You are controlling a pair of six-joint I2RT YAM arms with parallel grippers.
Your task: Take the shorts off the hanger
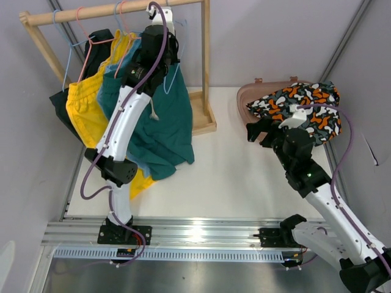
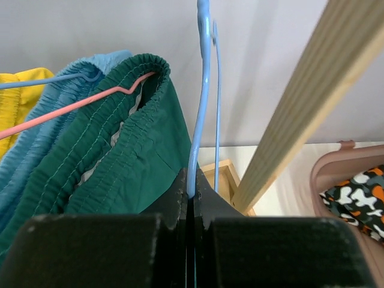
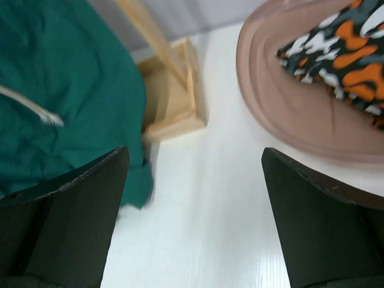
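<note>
My left gripper (image 2: 193, 186) is shut on the wire of a blue hanger (image 2: 204, 108) up at the wooden rack's rod (image 1: 116, 10); it shows in the top view (image 1: 166, 54) too. Teal green shorts (image 1: 162, 122) with a drawstring hang on a pink hanger (image 2: 78, 105) just left of it. Light blue shorts (image 2: 54, 102), yellow shorts (image 1: 85, 110) and black shorts (image 1: 64, 104) hang further left. The orange-black-white patterned shorts (image 1: 299, 107) lie in a brown basin (image 1: 253, 94). My right gripper (image 3: 195, 198) is open and empty above the table, left of the basin.
The rack's upright post (image 2: 312, 108) stands right of my left fingers, and its wooden base (image 3: 174, 96) rests on the white table (image 1: 232, 177). Grey walls close in behind and on both sides. A metal rail (image 1: 195, 232) runs along the near edge.
</note>
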